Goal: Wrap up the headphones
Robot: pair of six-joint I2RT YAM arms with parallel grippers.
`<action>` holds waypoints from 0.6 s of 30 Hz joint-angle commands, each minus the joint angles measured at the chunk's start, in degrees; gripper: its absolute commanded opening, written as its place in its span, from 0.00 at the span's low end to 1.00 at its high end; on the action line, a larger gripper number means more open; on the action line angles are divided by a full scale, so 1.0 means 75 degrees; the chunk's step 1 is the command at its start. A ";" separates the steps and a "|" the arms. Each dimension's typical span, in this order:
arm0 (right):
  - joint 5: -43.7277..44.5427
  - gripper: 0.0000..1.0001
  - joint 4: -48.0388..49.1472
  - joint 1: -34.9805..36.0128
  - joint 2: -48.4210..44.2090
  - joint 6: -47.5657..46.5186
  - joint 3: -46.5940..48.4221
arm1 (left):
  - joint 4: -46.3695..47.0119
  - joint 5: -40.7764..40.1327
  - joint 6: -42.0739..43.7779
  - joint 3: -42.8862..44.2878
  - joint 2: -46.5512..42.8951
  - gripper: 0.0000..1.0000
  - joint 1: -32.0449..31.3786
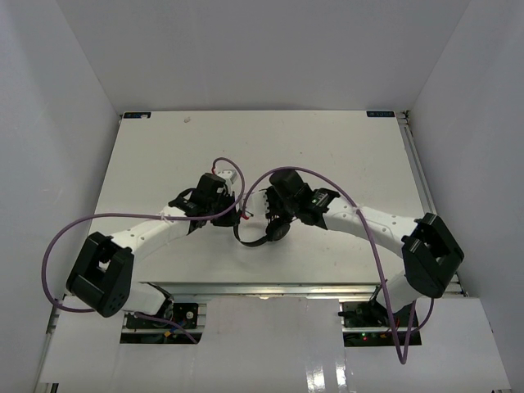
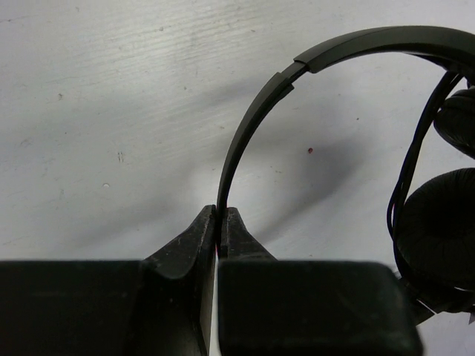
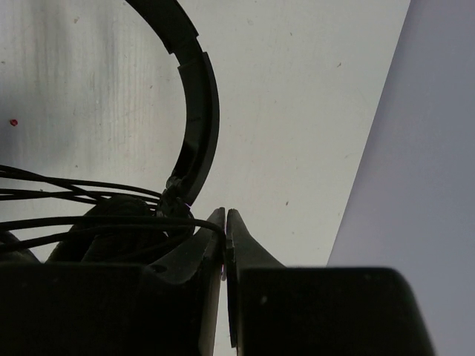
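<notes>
The black headphones (image 1: 264,233) lie at the middle of the white table (image 1: 327,155), between my two grippers. In the left wrist view, my left gripper (image 2: 220,212) is shut on the lower end of the thin headband (image 2: 249,126), which arches up and off to the right. A round padded earcup (image 2: 441,237) and the thin cord (image 2: 415,148) hang at the right of that view. My right gripper (image 3: 225,216) is shut on the cord (image 3: 74,222), which runs in from the left over an earcup (image 3: 111,233). Several strands of cord cross there, below the headband (image 3: 199,111).
Purple cables (image 1: 57,246) loop off both arms over the table's near half. White walls enclose the table on three sides, and the back wall stands close in the right wrist view. A small red speck (image 2: 310,150) marks the table.
</notes>
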 commanded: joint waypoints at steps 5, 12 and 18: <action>-0.1642 0.18 0.0334 -0.0686 -0.0084 0.0050 0.0248 | 0.0338 0.0516 0.0277 0.0130 -0.0235 0.00 -0.0036; -0.2104 0.38 0.0306 -0.1138 0.0069 0.0343 0.0374 | -0.0004 -0.0025 0.0160 0.0483 0.0166 0.00 -0.0017; -0.2405 0.56 0.0301 -0.1667 -0.0063 0.0364 0.0114 | -0.0241 -0.0316 0.0133 0.0683 0.0260 0.00 0.0139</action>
